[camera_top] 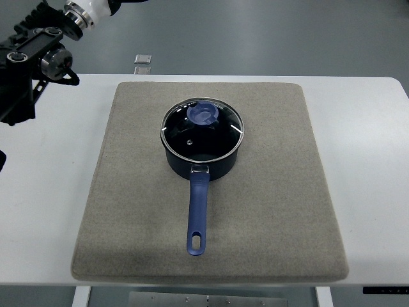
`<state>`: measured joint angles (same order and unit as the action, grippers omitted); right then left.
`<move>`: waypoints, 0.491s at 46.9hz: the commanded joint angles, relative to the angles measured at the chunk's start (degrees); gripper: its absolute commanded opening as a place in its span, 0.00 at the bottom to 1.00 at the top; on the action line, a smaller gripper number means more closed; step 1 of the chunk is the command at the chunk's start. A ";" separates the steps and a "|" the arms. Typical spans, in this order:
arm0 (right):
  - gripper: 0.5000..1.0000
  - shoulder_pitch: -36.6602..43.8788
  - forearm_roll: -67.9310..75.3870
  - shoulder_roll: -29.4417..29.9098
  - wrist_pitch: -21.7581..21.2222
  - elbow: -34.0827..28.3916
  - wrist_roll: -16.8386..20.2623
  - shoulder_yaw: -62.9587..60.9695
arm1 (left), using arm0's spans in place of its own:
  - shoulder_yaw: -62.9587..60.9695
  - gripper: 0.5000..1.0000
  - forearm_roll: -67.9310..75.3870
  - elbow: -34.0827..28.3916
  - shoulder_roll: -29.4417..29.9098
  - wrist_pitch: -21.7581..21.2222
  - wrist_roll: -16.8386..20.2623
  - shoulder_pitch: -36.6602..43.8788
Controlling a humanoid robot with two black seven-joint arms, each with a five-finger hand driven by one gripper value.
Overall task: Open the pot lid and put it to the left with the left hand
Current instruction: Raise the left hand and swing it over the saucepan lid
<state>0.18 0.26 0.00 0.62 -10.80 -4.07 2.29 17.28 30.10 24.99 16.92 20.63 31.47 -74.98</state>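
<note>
Top view of the workspace. A white table (45,211) carries a square grey felt mat (268,211), and a dark blue saucepan (203,153) stands on the mat, slightly above and left of the mat's middle. The pot is upright, and its glass lid (185,131) is seated on the rim, with a blue knob (203,115) set toward the far side of the lid.

The pot's long axis runs along its blue handle (197,214). The handle leaves the near side of the pot and points toward the near edge of the table, leaning a little to the picture's left. It ends in a hanging loop with an open slot, lying over the mat close to its near border.

The left hand (32,70) shows at the upper left corner, over the table's far left edge and well apart from the pot. It appears as black and metallic parts below a white wrist section. The hand holds nothing, but whether its fingers are spread or curled cannot be told from this view.

A small pale square object (143,60) lies on the floor beyond the table.
</note>
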 commanded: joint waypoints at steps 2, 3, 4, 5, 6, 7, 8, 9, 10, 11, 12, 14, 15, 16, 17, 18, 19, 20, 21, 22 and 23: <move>0.83 -0.01 0.00 0.00 0.00 -0.01 -0.06 0.00 | -0.23 0.97 9.61 3.57 1.62 1.34 -0.09 -2.10; 0.83 -0.01 0.00 0.00 0.00 -0.01 -0.06 0.00 | -0.32 0.97 11.28 4.44 2.06 1.34 -0.09 -2.54; 0.83 -0.01 0.00 0.00 0.00 -0.01 0.02 0.00 | -0.41 0.97 13.03 5.41 2.32 1.34 -0.01 -2.89; 0.83 -0.01 0.00 0.00 0.00 -0.01 0.03 0.00 | -0.58 0.97 14.70 6.55 2.67 1.43 -0.01 -3.24; 0.83 -0.01 0.00 0.00 0.00 -0.01 0.03 0.00 | -0.85 0.97 16.46 8.04 3.11 1.51 -0.01 -3.42; 0.83 -0.01 0.00 0.00 0.00 -0.01 0.03 0.00 | -1.11 0.97 18.30 9.62 3.64 1.51 -0.01 -3.68; 0.83 -0.01 0.00 0.00 0.00 -0.01 0.03 0.00 | -1.37 0.97 20.15 11.20 4.34 1.51 -0.09 -3.86; 0.83 -0.01 0.00 0.00 0.00 -0.01 0.03 0.00 | -1.55 0.97 22.17 12.87 5.04 1.51 -0.01 -3.95; 0.83 -0.01 0.00 0.00 0.00 -0.01 0.03 0.00 | -1.73 0.97 24.28 14.54 5.83 1.60 -0.01 -4.12; 0.83 -0.01 0.00 0.00 0.00 -0.01 -0.06 0.00 | -1.90 0.97 26.39 16.30 6.62 1.60 -0.01 -4.30; 0.83 -0.01 0.00 0.00 0.00 -0.01 0.02 0.00 | -1.99 0.97 28.76 18.06 7.41 1.60 0.08 -4.56; 0.83 -0.01 0.00 0.00 0.00 -0.01 0.03 0.00 | -2.34 0.97 33.50 21.40 8.82 1.95 0.43 -5.00; 0.83 -0.01 0.00 0.00 0.00 -0.01 -0.06 0.00 | -2.52 0.97 35.79 22.89 9.35 2.30 0.87 -5.18; 0.83 -0.01 0.00 0.00 0.00 -0.01 0.02 0.00 | -2.69 0.96 38.08 24.04 9.79 2.83 1.31 -5.35; 0.83 -0.01 0.00 0.00 0.00 -0.01 -0.06 0.00 | -2.78 0.96 40.19 24.92 10.14 3.44 1.83 -5.79; 0.83 -0.01 0.00 0.00 0.00 -0.01 0.02 0.00 | -2.78 0.95 42.12 25.45 10.15 4.23 2.45 -6.14; 0.83 -0.01 0.00 0.00 0.00 -0.01 0.03 0.00 | -2.78 0.95 43.71 25.63 10.15 5.11 2.98 -6.58; 0.83 -0.01 0.00 0.00 0.00 0.08 0.03 0.00 | -2.78 0.95 45.12 25.81 10.15 5.99 3.50 -6.93; 0.83 -0.01 0.00 0.00 0.00 -0.01 0.03 0.00 | -2.87 0.95 46.17 25.90 10.15 6.95 3.53 -7.29; 0.83 -0.01 0.00 0.00 0.00 -0.01 0.03 0.00 | -2.87 0.95 46.88 26.07 10.06 7.92 3.53 -7.46; 0.83 -0.01 0.00 0.00 0.00 -0.01 -0.06 0.00 | -2.87 0.95 47.50 26.07 10.15 8.89 3.53 -7.55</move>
<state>0.17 0.26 0.00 0.61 -10.80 -4.06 2.29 14.47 75.12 50.75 27.03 26.87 34.75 -81.96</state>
